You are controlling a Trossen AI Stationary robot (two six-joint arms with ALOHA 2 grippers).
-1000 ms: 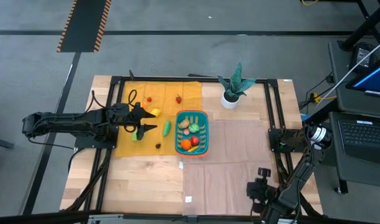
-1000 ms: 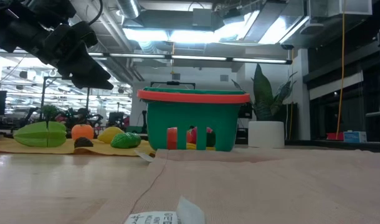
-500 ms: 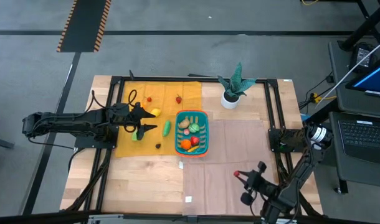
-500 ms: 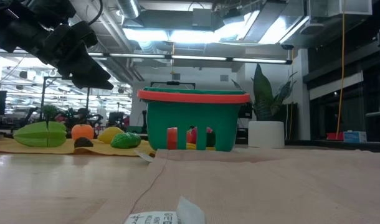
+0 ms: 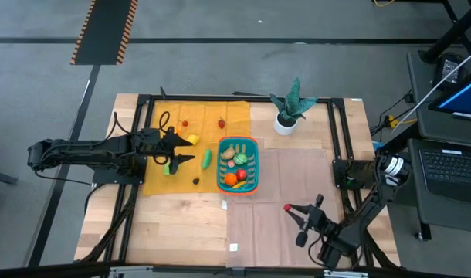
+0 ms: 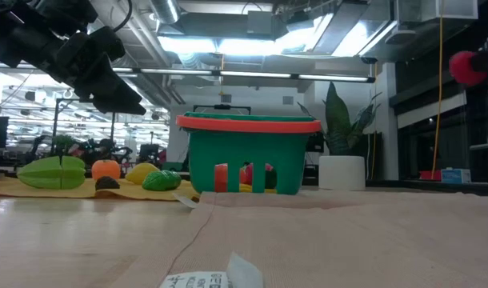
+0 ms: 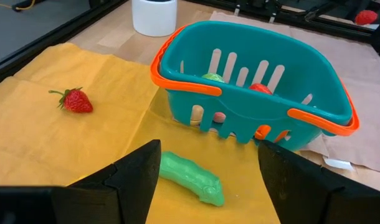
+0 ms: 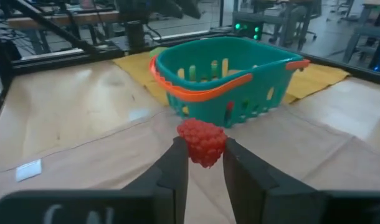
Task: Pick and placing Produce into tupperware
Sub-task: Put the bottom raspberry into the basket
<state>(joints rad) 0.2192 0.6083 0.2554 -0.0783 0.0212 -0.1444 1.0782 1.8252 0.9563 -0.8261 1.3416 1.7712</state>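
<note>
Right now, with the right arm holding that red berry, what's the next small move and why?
Probably carry it toward the basket. The right gripper is shut on a red raspberry and sits over the paper near the table's front, well short of the basket's orange rim. The left gripper hovers open over the yellow cloth beside the basket, so that path looks free.

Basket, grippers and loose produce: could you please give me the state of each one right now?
Basket: upright, partly filled with produce.
Right gripper: shut on a raspberry, off the table.
Left gripper: open, empty, above the pickle.
Pickle: lying on the yellow cloth beside the basket.
Strawberry: lying loose on the cloth.
Plant: upright.
</note>
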